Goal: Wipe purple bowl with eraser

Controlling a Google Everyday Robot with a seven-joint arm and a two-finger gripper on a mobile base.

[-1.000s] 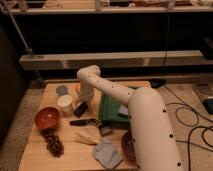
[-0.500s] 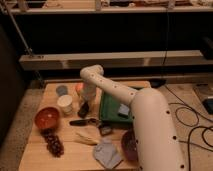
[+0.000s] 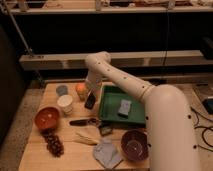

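Observation:
The purple bowl [image 3: 134, 145] stands near the table's front right, below the green tray [image 3: 111, 116]. My gripper [image 3: 90, 100] hangs from the white arm over the table's middle, between the white cup [image 3: 65, 104] and the tray's left edge. It is shut on the eraser [image 3: 90, 102], a small black oblong block that tilts downward under the wrist, well above the tabletop. The bowl lies well to the right of the gripper and nearer the front.
An orange-red bowl [image 3: 47, 118] and grapes [image 3: 54, 144] are at the left. An orange fruit [image 3: 81, 90] and a small grey-blue item [image 3: 62, 90] are behind the cup. A grey-blue block [image 3: 124, 107] lies in the tray. A dark-handled tool [image 3: 82, 121], a small dark box [image 3: 105, 129] and a grey cloth [image 3: 107, 152] lie in front.
My gripper has closed on the black block and lifted it, between the cup and the tray's left edge. Nothing else on the table has moved.

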